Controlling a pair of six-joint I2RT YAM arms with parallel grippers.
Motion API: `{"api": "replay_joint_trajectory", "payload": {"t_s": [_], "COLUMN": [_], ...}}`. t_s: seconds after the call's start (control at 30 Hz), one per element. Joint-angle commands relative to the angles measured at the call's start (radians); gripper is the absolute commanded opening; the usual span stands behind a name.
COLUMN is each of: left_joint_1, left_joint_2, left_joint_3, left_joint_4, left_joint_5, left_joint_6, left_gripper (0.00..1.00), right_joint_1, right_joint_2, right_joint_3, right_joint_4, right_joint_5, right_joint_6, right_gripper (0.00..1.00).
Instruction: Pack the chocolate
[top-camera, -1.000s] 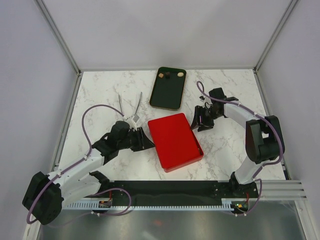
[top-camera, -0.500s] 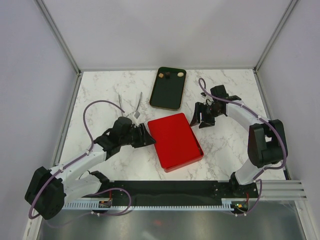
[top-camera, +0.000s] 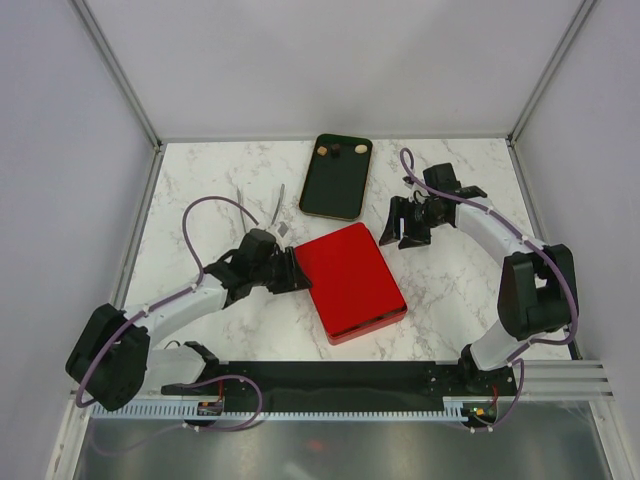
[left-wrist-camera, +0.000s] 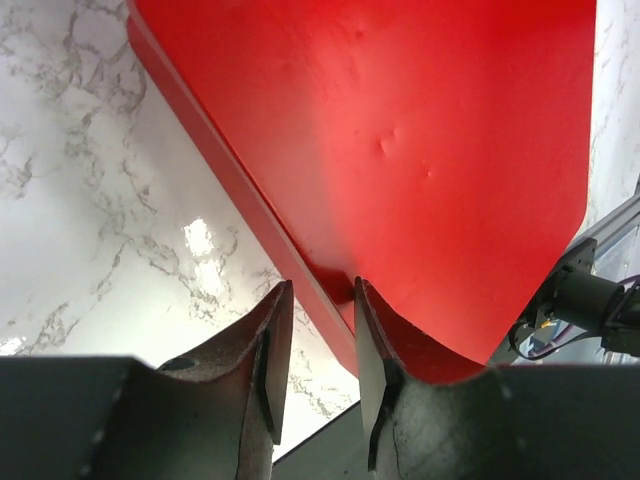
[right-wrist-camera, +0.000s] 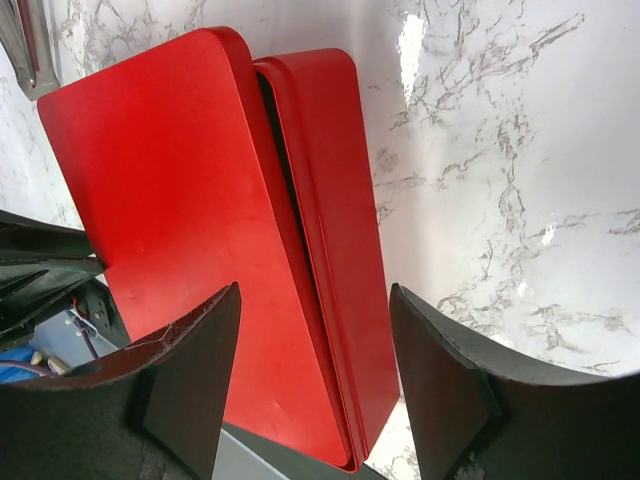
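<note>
Narrowly parted, the left jaws are set at the left edge of the red box (top-camera: 350, 282), close to its far left corner. One finger (left-wrist-camera: 268, 350) is placed over the marble surface (top-camera: 200, 190) and the other over the red top. The box's rim is seen running into the slim gap between them. Whether that rim is pinched cannot be told from either view.

Widely spread, the right jaws are held empty just beyond the far right corner of the box and tilted down toward it. No contact with the box can be made out. In the right wrist view the right edge of the broad red top is framed between the two fingers (right-wrist-camera: 190, 370). A dark seam is seen there between that top and a narrower red band alongside it.

The box is laid flat at the middle of the surface, turned at an angle between the two arms. Metal tongs (top-camera: 262, 210) are laid on the surface just behind the left jaws, their legs spread toward the far side.

A dark tray (top-camera: 336, 190) is set beyond the box, apart from it. The chocolate (top-camera: 338, 151) is found on this tray as three small pieces in a row along its far end, two tan and one dark, well apart from both jaws.
</note>
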Motion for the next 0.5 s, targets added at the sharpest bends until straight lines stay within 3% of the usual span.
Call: {"api": "replay_joint_trajectory", "payload": {"t_s": [0.0, 0.47], "left_joint_1": [-0.006, -0.021], "left_joint_2": [0.023, 0.011], "left_joint_3": [0.020, -0.055], "left_joint_4": [0.052, 0.141], "left_joint_5": [0.013, 0.113], "left_joint_6": [0.038, -0.019], "left_gripper": [0.38, 0.31], "right_joint_1": [0.003, 0.003], "right_joint_2": [-0.042, -0.091], "right_joint_3": [0.018, -0.074], "right_joint_4": [-0.004, 0.010], "right_joint_5": [-0.001, 0.017], "right_joint_6": [-0.002, 0.017], "right_gripper": [0.70, 0.71]}}
